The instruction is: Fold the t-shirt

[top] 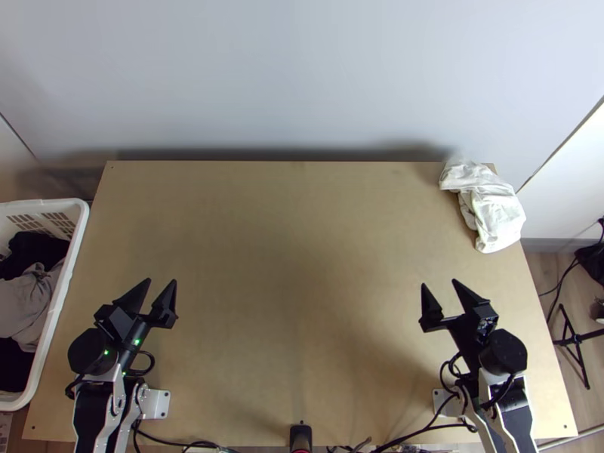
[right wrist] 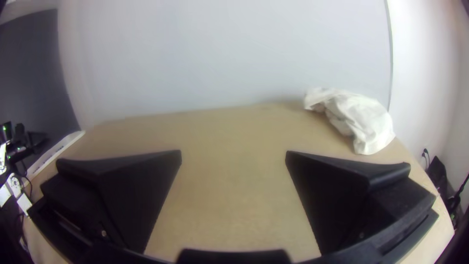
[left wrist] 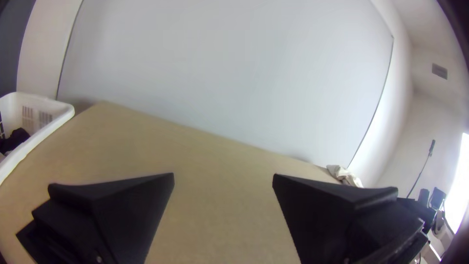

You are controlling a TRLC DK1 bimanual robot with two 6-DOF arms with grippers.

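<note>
Well, there is one white t-shirt [top: 494, 215], and it lies bunched at the upper right of the top view, by the far corner of the one wooden table [top: 302, 264]. Its folds are heaped, so its sleeves and hem cannot be told apart.

Two grippers show, both apart from the cloth. The left gripper [top: 161, 281] is at the lower left of the top view, its two black fingers spread wide with nothing between them. The right gripper [top: 440, 283] is at the lower right, its two fingers likewise wide apart and holding nothing; the t-shirt is well apart from it, higher in the frame.

At the left edge stands one white basket [top: 69, 260], just beside the table. In it lie one grey cloth [top: 26, 302] and some dark cloth [top: 34, 245], whose pieces I cannot count for certain.
</note>
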